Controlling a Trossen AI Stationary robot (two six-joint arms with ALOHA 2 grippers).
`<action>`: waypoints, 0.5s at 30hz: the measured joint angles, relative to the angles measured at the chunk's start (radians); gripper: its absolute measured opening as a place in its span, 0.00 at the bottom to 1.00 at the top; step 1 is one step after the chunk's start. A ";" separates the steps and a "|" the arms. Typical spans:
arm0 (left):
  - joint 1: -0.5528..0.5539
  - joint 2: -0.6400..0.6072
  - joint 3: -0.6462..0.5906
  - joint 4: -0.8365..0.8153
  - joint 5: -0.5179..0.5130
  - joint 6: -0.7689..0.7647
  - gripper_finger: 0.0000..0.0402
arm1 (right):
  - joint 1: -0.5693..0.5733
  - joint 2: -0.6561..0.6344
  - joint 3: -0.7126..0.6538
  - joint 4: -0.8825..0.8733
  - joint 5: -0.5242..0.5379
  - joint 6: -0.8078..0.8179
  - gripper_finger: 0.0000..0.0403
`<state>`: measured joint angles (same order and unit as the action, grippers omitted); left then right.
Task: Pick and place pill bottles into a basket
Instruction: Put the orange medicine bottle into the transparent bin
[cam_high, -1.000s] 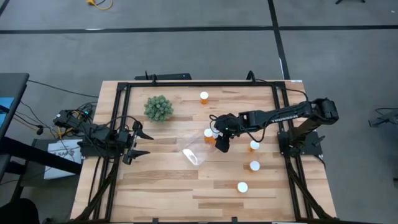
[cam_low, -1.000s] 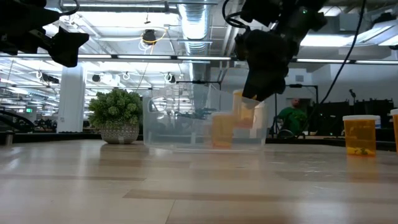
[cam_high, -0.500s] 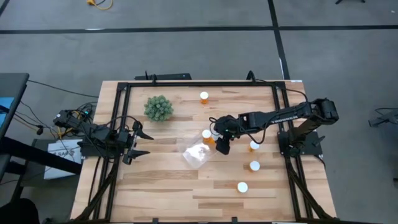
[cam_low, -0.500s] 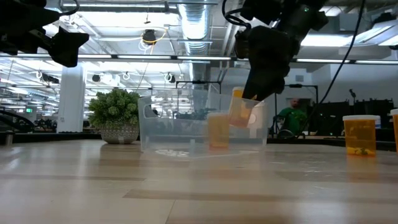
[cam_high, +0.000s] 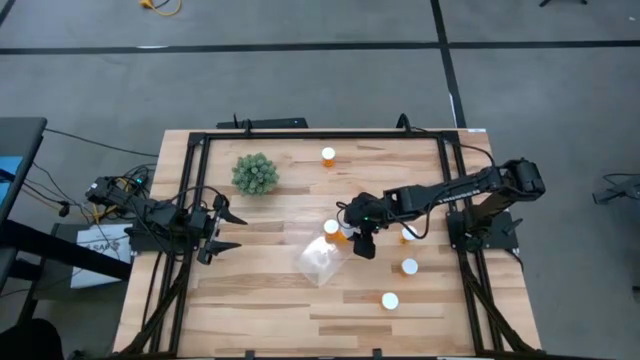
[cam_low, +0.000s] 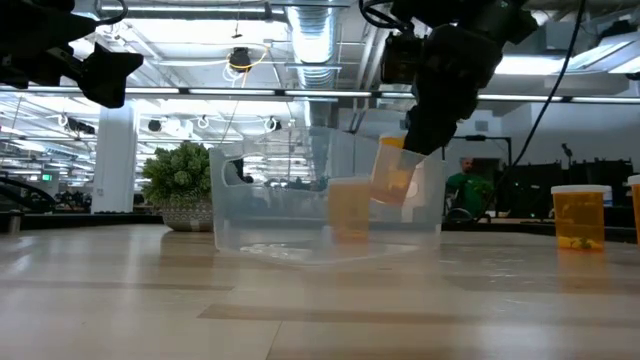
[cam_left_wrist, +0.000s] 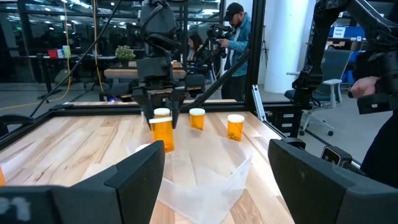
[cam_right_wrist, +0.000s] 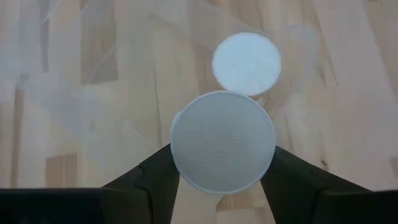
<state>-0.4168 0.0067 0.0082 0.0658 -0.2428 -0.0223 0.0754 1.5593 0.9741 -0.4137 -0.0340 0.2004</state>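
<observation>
Five caps are countable from above, but a sixth is hidden under the right gripper (cam_high: 360, 237) at frame centre, so that body can't be made out there. Basket (cam_high: 322, 262) is clear plastic, hard to trace in the high view; just a pale glossy patch lower left of the gripper, touching it or nearly.

Held bottle (cam_low: 393, 176): in the low view it hangs tilted, off the table, at the basket's (cam_low: 320, 205) right wall; inside or behind can't be told. Right wrist view: its white cap (cam_right_wrist: 222, 141) sits between the two dark fingers (cam_right_wrist: 152, 180), pinched at both sides. 2nd bottle (cam_low: 349, 208) stands upright just beside it, cap (cam_right_wrist: 247, 55) apart from the fingers.

Other bottles: one (cam_high: 328, 156) near table top edge, three (cam_high: 409, 267) right of the gripper.

Left gripper (cam_high: 222, 231) at table's left edge, fingers spread.

Table (cam_high: 250, 300) is light wood planks w/ black frame; green plant (cam_high: 254, 173) upper left. Room behind: person (cam_left_wrist: 237, 30) standing, ceiling lights, grey floor.
</observation>
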 joint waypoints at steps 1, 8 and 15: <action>0.000 0.000 0.000 0.000 0.000 0.000 0.69 | -0.007 0.000 0.000 0.000 0.008 -0.005 0.49; 0.000 0.000 0.000 0.000 0.000 0.000 0.69 | -0.056 0.001 0.052 -0.037 0.042 -0.083 0.47; 0.000 0.000 0.000 0.000 0.000 0.000 0.69 | -0.067 0.001 0.127 -0.100 0.038 -0.112 0.48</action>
<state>-0.4168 0.0063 0.0085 0.0658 -0.2428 -0.0226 0.0088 1.5604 1.1008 -0.5141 0.0044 0.0887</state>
